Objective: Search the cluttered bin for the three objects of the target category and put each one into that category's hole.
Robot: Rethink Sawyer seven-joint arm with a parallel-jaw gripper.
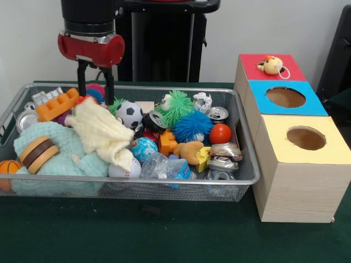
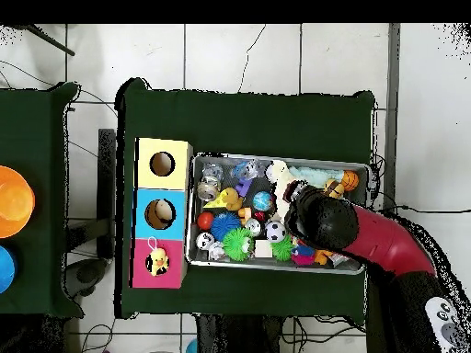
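much of the silver wire-mesh bin (image 1: 245,143) is buried: a cream knitted cloth (image 1: 104,134) and a mint green fuzzy cloth (image 1: 66,159) cover the left half in the front view, and whatever lies under them cannot be seen. in the overhead view the arm's black and red bulk hides the bin's middle right, so the gripper itself does not show there. which category is the target cannot be told; loose balls in sight are a black and white soccer ball (image 1: 129,114), a red ball (image 1: 220,133), a blue globe ball (image 1: 144,149) and an orange basketball (image 1: 8,167) cut off at the left edge. the red and black gripper (image 1: 95,86) hangs straight down over the bin's left half, its two dark fingers (image 1: 81,80) spread apart with nothing between them, tips just above an orange toy brick (image 1: 57,104) and the cream cloth. right of the bin, nearly touching it, stands a wooden box row: a yellow-topped box with a round hole (image 1: 306,138), a blue-topped one with a hole (image 1: 285,97), and a red-topped one (image 1: 258,61) whose hole is covered by a small yellow duck toy (image 1: 271,65). bare dark green table (image 1: 164,235) lies in front of the bin.
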